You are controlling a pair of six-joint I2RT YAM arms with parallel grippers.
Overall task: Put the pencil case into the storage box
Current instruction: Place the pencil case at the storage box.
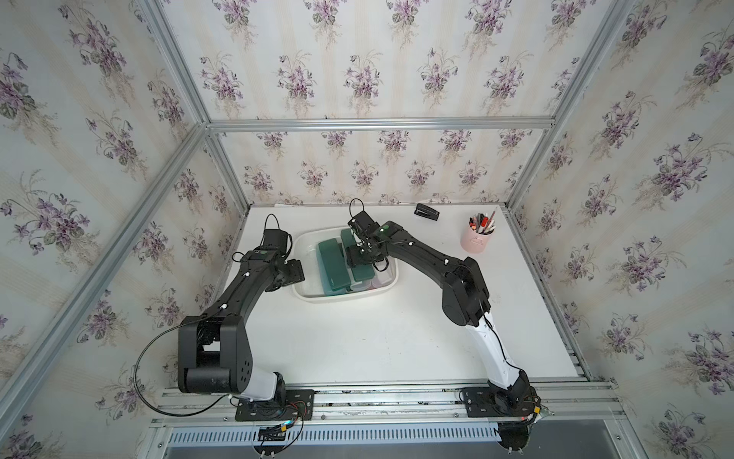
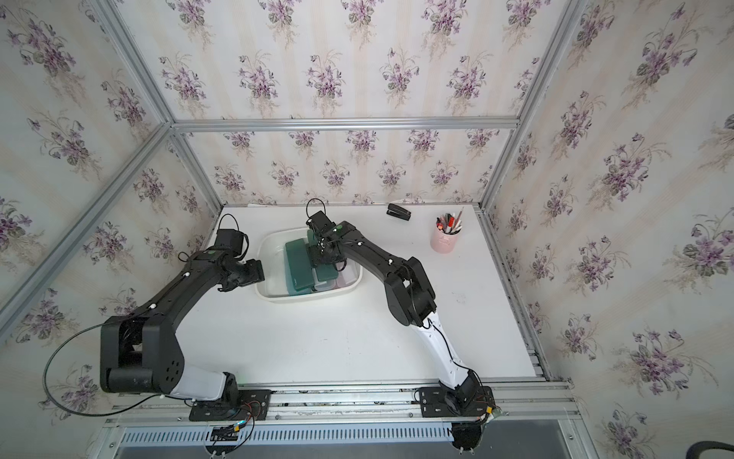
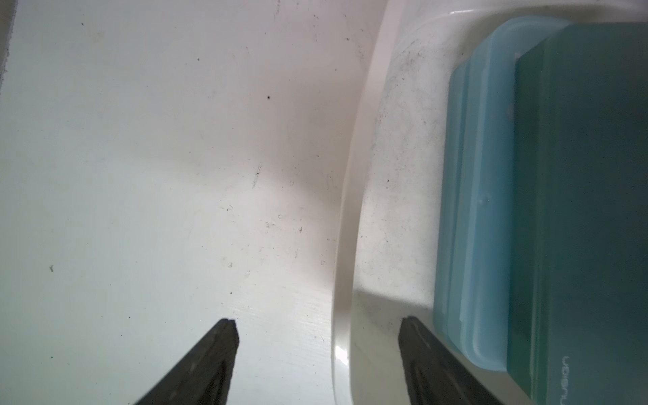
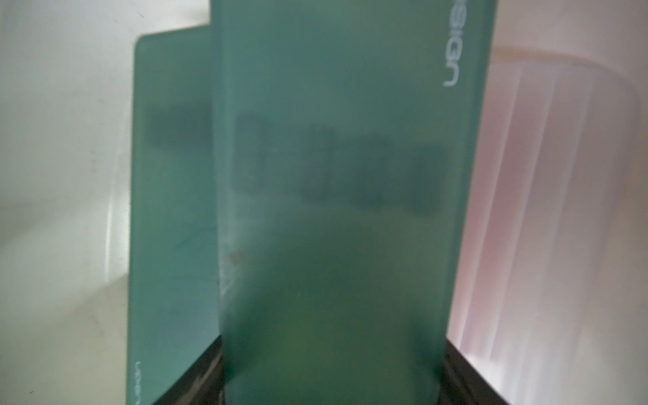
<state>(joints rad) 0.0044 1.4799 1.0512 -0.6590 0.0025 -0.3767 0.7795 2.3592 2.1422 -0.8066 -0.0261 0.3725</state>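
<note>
The storage box (image 1: 313,298) (image 2: 274,297) is a shallow white tub at mid-table. In it lie a dark green pencil case (image 1: 333,266) (image 4: 171,210) on a light blue one (image 3: 480,175), and a pale pink one (image 4: 543,210). My right gripper (image 1: 357,258) (image 4: 335,342) is shut on another dark green pencil case (image 1: 363,272) (image 4: 333,210), which sits low inside the box over the others. My left gripper (image 1: 296,272) (image 3: 319,321) is open with nothing between its fingers. It straddles the box's left rim (image 3: 345,245), one finger over the table and one over the box's inside.
A black stapler (image 1: 427,212) lies at the back of the table. A pink pen cup (image 1: 476,240) full of pens stands at the back right. Aluminium frame rails and wallpapered walls close in the table on three sides.
</note>
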